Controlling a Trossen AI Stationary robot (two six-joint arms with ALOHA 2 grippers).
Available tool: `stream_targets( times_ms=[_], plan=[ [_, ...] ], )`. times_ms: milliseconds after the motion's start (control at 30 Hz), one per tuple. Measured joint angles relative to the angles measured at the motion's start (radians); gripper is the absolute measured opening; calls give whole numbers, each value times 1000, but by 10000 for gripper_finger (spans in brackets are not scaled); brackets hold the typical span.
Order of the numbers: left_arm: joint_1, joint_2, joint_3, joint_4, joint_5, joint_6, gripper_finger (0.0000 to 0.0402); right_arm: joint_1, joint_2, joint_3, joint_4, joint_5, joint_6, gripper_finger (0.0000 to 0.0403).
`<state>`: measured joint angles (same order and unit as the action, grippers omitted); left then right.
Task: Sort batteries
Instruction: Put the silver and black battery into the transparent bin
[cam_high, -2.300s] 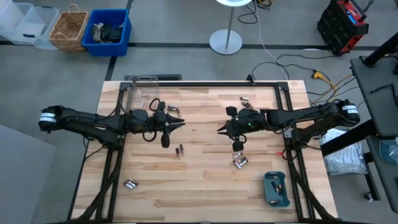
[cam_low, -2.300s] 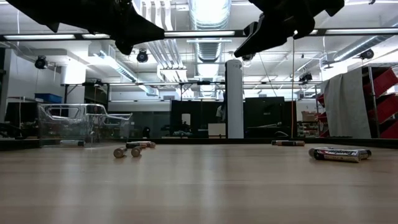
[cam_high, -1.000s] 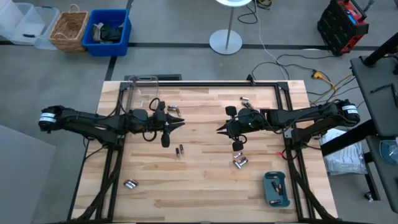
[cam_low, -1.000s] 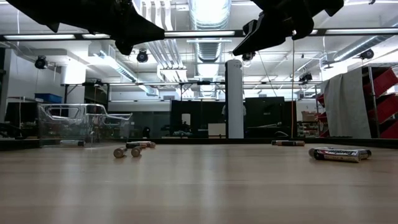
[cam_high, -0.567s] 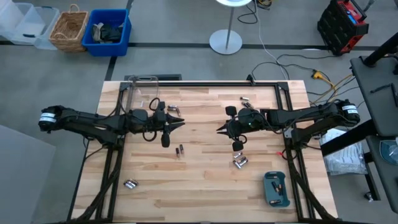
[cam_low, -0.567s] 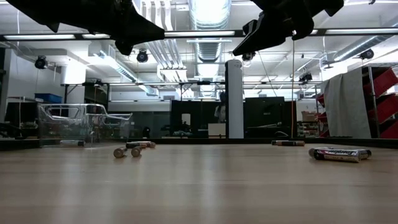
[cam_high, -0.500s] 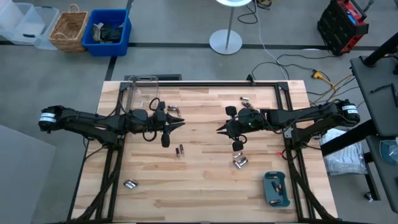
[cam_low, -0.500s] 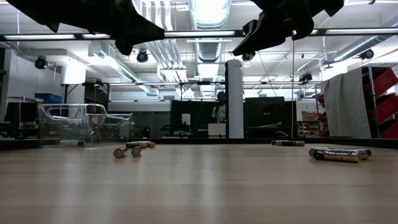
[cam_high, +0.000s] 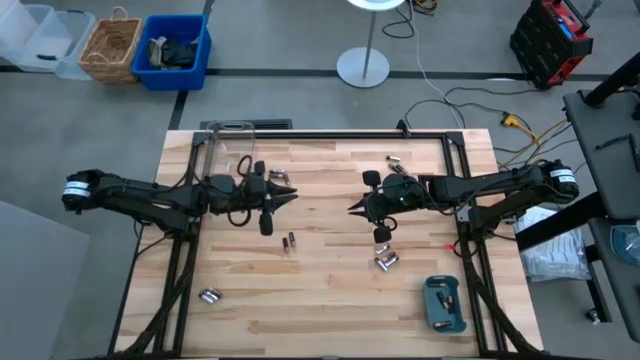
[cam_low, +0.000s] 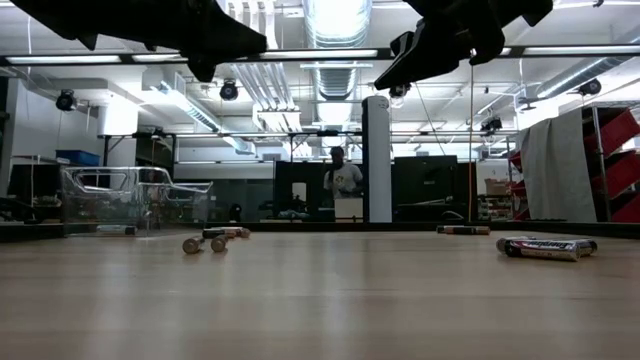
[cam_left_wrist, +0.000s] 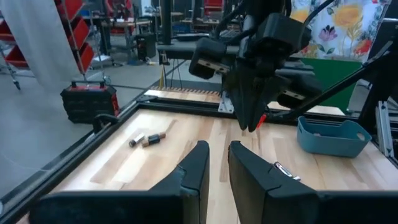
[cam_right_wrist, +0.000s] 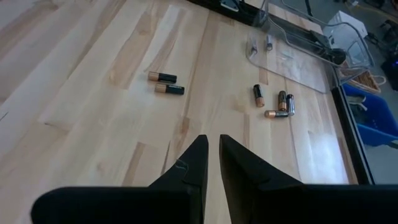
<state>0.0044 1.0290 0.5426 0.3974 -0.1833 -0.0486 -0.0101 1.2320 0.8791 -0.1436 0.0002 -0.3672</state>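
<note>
Batteries lie scattered on the wooden table: a pair (cam_high: 290, 241) near the middle, a cluster (cam_high: 385, 258) toward the right, two (cam_high: 208, 296) at the near left, some (cam_high: 395, 160) at the far right, and others (cam_high: 278, 176) beside the clear box (cam_high: 228, 150). My left gripper (cam_high: 291, 198) hovers above the table left of centre, with only a narrow slit between its fingers (cam_left_wrist: 200, 163). My right gripper (cam_high: 352, 210) hovers facing it, right of centre, its fingers (cam_right_wrist: 198, 158) equally close together. Neither holds anything. The right wrist view shows several batteries (cam_right_wrist: 166, 83) on the table beyond the fingers.
A teal tray (cam_high: 444, 304) sits at the near right corner, also in the left wrist view (cam_left_wrist: 329, 135). The clear box (cam_low: 135, 198) stands at the far left. Black frame rails (cam_high: 330, 133) border the table. A person (cam_low: 342, 185) stands in the room beyond.
My left gripper has risen slightly. The batteries have kept their places. A person has walked into view in the room behind the table.
</note>
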Motion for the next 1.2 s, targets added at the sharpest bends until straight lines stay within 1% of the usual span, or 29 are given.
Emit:
stream_targets(
  times_ms=[67, 167, 233, 500, 733, 1200],
  plan=[
    [0, 0, 0, 18, -23, 20, 41, 0, 0, 0, 0, 0, 0, 31],
    [0, 0, 0, 61, -90, 17, 41, 0, -2, 0, 0, 0, -13, 31],
    [0, 0, 0, 97, -111, 14, 41, -3, -2, 0, 0, 0, -19, 31],
    [0, 0, 0, 104, -114, 18, 41, -21, -3, 0, -1, 1, -43, 31],
    [0, 0, 0, 103, -114, 23, 41, -36, -3, -2, -38, 2, -36, 31],
    [0, 0, 0, 103, -117, 25, 41, -39, -3, -6, -37, 1, -26, 31]
  ],
)
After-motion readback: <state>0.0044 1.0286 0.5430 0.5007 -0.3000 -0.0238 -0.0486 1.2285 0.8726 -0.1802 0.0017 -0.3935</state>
